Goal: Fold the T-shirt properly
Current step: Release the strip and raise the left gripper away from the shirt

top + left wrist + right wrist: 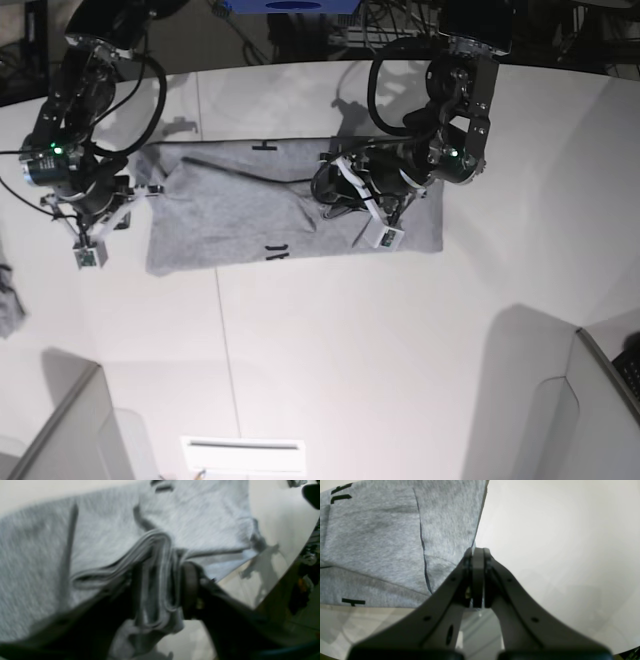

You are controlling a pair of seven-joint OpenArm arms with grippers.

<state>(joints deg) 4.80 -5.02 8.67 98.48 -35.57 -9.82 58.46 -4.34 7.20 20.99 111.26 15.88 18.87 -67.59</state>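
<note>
My left claw (160,585) had its two dark fingers spread a little, with a thick bunch of stacked grey folds of the T-shirt (175,517) sitting between them; the picture was too blurred for me to say whether the fingers pressed the cloth or merely flanked it. From that bunch the T-shirt ran away from the claw, flat over the white table (280,525), with bits of black lettering at its far edge.

My right claw (478,555) was pressed fully together on nothing, its tips just beside the T-shirt's straight edge, over bare table.

From above, the T-shirt (230,215) lay spread as a wide rectangle, my left claw (352,195) over one end and my right claw (100,225) just off the other.
</note>
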